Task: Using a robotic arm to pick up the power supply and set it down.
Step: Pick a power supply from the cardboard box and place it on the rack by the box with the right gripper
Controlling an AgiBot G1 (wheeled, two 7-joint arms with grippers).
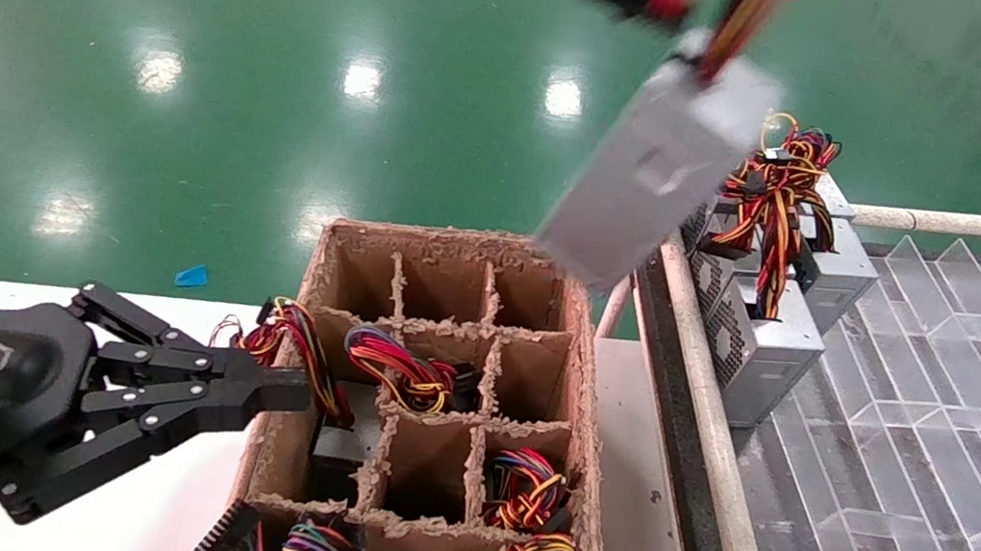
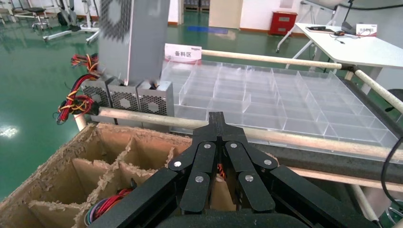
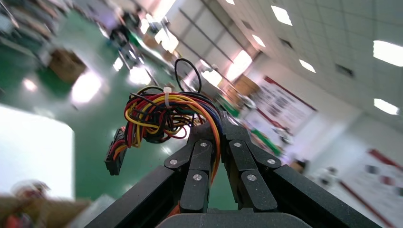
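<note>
Plainly the power supply [image 1: 652,173] hangs tilted in the air above the far corner of the cardboard divider box [image 1: 432,403], dangling by its wire bunch [image 3: 161,116], on which the right gripper [image 3: 219,128] fingers are clamped. A stiff, probably heavy metal box held by soft wires will likely swing, so its rigid sides look a surer hold. The left gripper [image 1: 279,390] rests at the box's near-left edge, fingers closed on nothing.

A glossy green floor [image 1: 197,28] fills the room, mirroring bright spots from rectangular ceiling lights [image 3: 386,51]. A white table [image 2: 351,45] stands far off, with a red cabinet [image 2: 282,23] beyond it. Pale walls carry posters too blurred to read. A small blue scrap [image 1: 191,276] lies on the floor near a white work surface [image 1: 124,513].
</note>
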